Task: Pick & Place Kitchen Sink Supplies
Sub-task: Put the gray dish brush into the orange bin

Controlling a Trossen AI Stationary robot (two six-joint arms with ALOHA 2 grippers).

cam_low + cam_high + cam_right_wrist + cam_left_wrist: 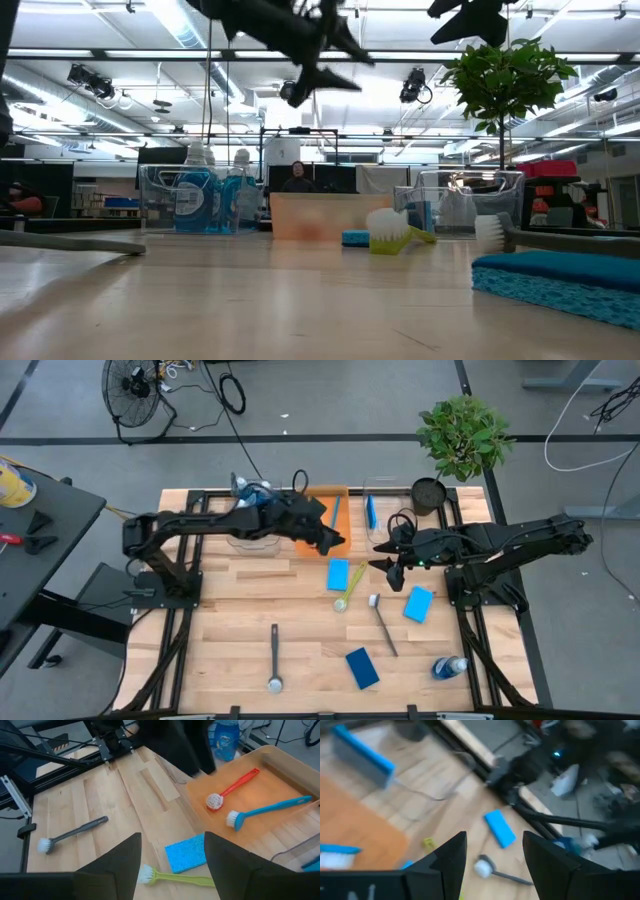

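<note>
With its fingers spread and empty, the right hand [172, 865] hangs above the yellow-green brush [175, 879], which could roll aside if pinched off-centre.

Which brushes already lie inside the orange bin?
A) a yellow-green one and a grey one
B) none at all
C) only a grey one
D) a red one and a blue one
D: the right wrist view shows the red brush and the blue brush lying side by side in the orange bin, while the yellow-green brush and a grey brush lie on the table.
</note>
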